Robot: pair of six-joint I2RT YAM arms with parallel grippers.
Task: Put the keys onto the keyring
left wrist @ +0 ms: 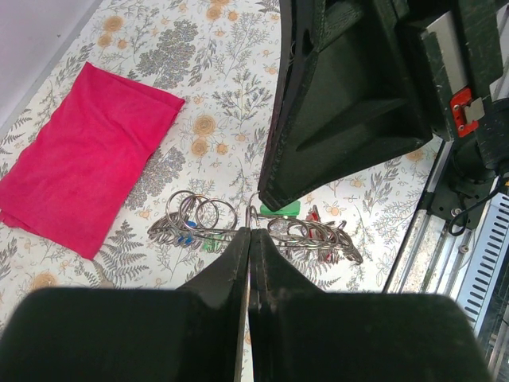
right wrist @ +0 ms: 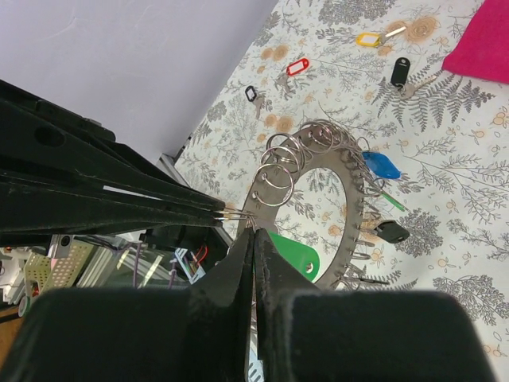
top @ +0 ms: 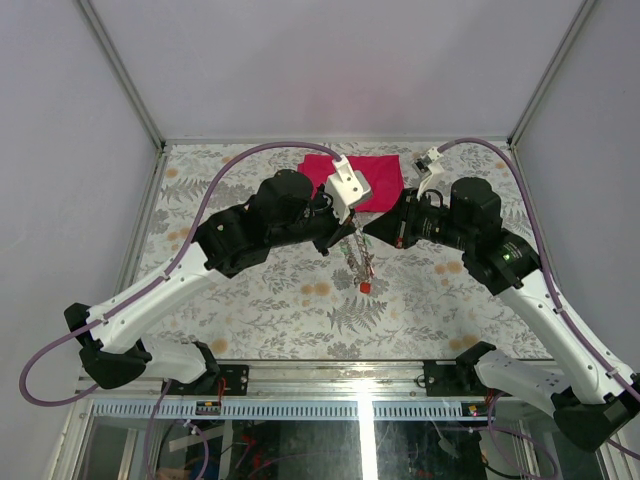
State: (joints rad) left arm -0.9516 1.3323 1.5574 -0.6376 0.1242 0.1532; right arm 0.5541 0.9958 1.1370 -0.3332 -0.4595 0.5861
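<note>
The keyring (right wrist: 351, 224) is a flat grey ring hung with small wire loops, held above the table. My left gripper (left wrist: 249, 231) is shut on a wire loop at its rim. My right gripper (right wrist: 254, 231) is shut at the same spot, tip to tip with the left fingers (right wrist: 119, 191). A green-tagged key (right wrist: 296, 251) sticks out beside its fingertips. Blue (right wrist: 382, 165) and black (right wrist: 391, 231) tagged keys hang on the ring. From above, both grippers (top: 343, 238) (top: 366, 233) meet over the ring (top: 358, 262).
A folded red cloth (top: 372, 175) lies at the back of the flowered table. Loose keys rest on the table beyond the ring: yellow tag (right wrist: 368, 38), red tag (right wrist: 297, 66), black tag (right wrist: 400, 70). The table's metal front rail (left wrist: 445, 191) is close.
</note>
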